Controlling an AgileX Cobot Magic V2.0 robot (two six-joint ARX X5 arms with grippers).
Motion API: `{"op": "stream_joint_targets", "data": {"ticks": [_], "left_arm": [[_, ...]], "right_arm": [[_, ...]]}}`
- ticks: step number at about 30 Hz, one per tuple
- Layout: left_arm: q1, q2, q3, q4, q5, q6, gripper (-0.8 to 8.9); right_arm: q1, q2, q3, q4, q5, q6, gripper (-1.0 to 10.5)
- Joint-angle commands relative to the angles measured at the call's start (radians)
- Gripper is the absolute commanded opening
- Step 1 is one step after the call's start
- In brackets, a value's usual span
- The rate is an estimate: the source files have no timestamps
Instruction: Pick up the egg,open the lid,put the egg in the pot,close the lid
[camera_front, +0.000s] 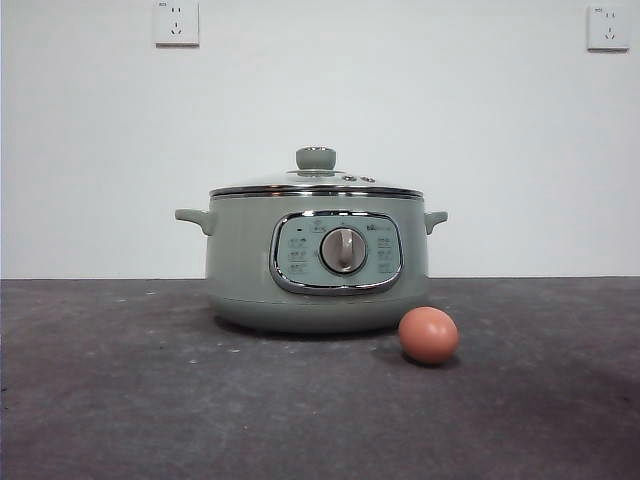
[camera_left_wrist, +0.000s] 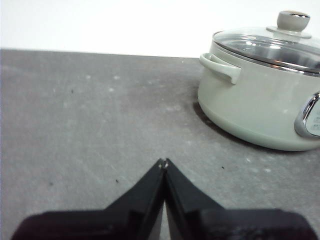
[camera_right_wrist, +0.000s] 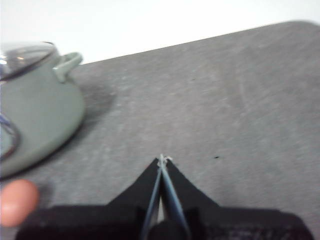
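Note:
The sage-green pot (camera_front: 316, 265) stands in the middle of the dark table, its dial panel facing the front view. The glass lid (camera_front: 316, 183) with its green knob sits closed on it. The reddish-brown egg (camera_front: 428, 335) lies on the table just in front of the pot, to its right. My left gripper (camera_left_wrist: 163, 162) is shut and empty, over bare table away from the pot (camera_left_wrist: 260, 95) and lid (camera_left_wrist: 272, 45). My right gripper (camera_right_wrist: 162, 159) is shut and empty, apart from the pot (camera_right_wrist: 35, 115); the egg (camera_right_wrist: 17, 201) shows at that view's edge. Neither arm shows in the front view.
The dark grey table (camera_front: 120, 400) runs wide on both sides of the pot. A white wall stands behind it with two sockets (camera_front: 176, 22) high up.

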Motion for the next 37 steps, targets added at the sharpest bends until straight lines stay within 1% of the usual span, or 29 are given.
{"op": "stream_joint_targets", "data": {"ticks": [1,6,10,13,15,20,26,30,33,37], "left_arm": [[0.003,0.009,0.042,-0.021,0.002,-0.045,-0.06],[0.003,0.053,0.140,-0.082,0.029,-0.050,-0.06],[0.003,0.117,0.245,-0.127,0.070,-0.050,-0.06],[0.003,0.185,0.342,-0.177,0.112,-0.049,-0.06],[0.003,0.227,0.402,-0.207,0.140,-0.048,-0.06],[0.003,0.349,0.571,-0.284,0.214,-0.024,-0.06],[0.003,0.466,0.757,-0.420,0.282,0.046,-0.06],[0.003,0.522,0.855,-0.517,0.286,0.093,-0.06],[0.003,0.547,0.898,-0.575,0.286,0.122,-0.06],[0.003,0.562,0.915,-0.601,0.286,0.127,-0.05]], "right_arm": [[0.000,-0.001,0.031,0.011,-0.010,0.071,-0.1],[0.000,0.015,0.124,0.006,-0.017,0.074,-0.1],[0.000,0.075,0.233,-0.042,-0.059,0.072,-0.1],[0.000,0.143,0.335,-0.110,-0.106,0.056,-0.1],[0.000,0.191,0.401,-0.163,-0.132,0.026,-0.1],[0.000,0.333,0.599,-0.356,-0.189,-0.097,-0.1],[0.000,0.474,0.814,-0.558,-0.219,-0.213,-0.1],[0.000,0.547,0.927,-0.665,-0.228,-0.250,-0.1],[0.000,0.587,0.985,-0.719,-0.229,-0.258,-0.1],[0.000,0.623,1.035,-0.759,-0.229,-0.282,-0.1]]}}
